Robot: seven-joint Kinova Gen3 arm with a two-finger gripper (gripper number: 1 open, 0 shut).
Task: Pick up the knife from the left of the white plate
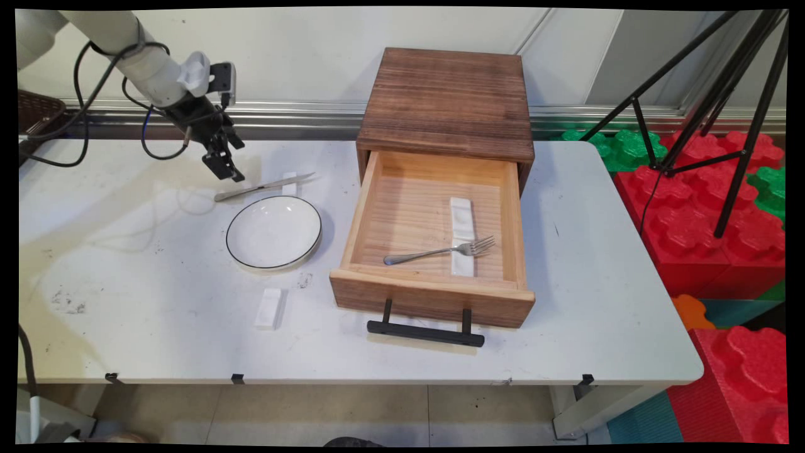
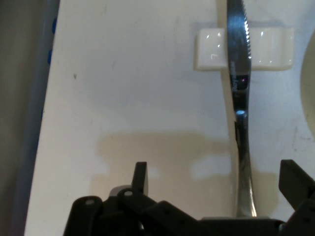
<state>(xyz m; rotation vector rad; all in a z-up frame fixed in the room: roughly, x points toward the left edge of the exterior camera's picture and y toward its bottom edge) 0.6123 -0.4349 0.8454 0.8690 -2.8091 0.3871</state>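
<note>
My gripper (image 1: 227, 165) hangs open a little above the table's back left, just over the handle end of a metal knife (image 1: 261, 187). The knife's blade rests on a small white rest (image 1: 289, 182). In the hand view the knife (image 2: 241, 113) runs up between my two fingers, nearer the right one (image 2: 295, 182), and crosses the white rest (image 2: 244, 49) at the top. Nothing is held. A white plate with a dark rim (image 1: 274, 232) lies just in front of the knife.
A wooden box (image 1: 448, 100) stands at the back with its drawer (image 1: 433, 296) pulled open; inside lie a fork (image 1: 440, 250) and a white rest (image 1: 462, 236). Another white rest (image 1: 268, 308) lies in front of the plate. A tripod (image 1: 710, 94) and foam blocks stand at right.
</note>
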